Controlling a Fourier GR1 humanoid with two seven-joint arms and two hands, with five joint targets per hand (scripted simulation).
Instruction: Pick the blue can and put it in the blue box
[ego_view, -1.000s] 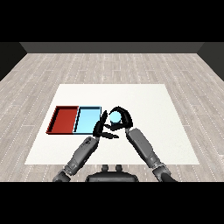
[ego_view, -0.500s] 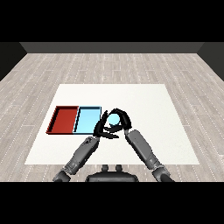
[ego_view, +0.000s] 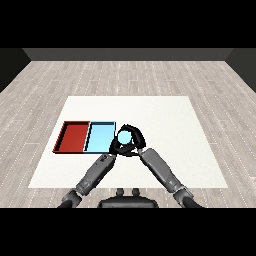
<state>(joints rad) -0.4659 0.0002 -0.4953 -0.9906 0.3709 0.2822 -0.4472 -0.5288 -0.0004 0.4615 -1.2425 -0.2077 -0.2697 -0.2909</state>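
Blue can first, since that is what I am after: it sits inside the curl of my right hand, just beside the right edge of the light blue tray, on the near side of mid-scene. Going from big to small, the white bench (ego_view: 165, 120) fills the middle of my view, lying on a grey plank floor (ego_view: 128, 75). My two grey forearms come in from the near corners and meet close to the trays. The red tray (ego_view: 74, 136) lies on the left part of the bench, and the light blue tray (ego_view: 101, 136) lies touching its right side. My right hand (ego_view: 134, 142) is clamped round the blue can (ego_view: 124, 136), its black fingers arching over the far side of the can and the thumb closing from the near side. My left hand (ego_view: 116, 146) lies just left of the can at the tray's right edge; it overlaps the right hand, so I cannot tell how its fingers stand.
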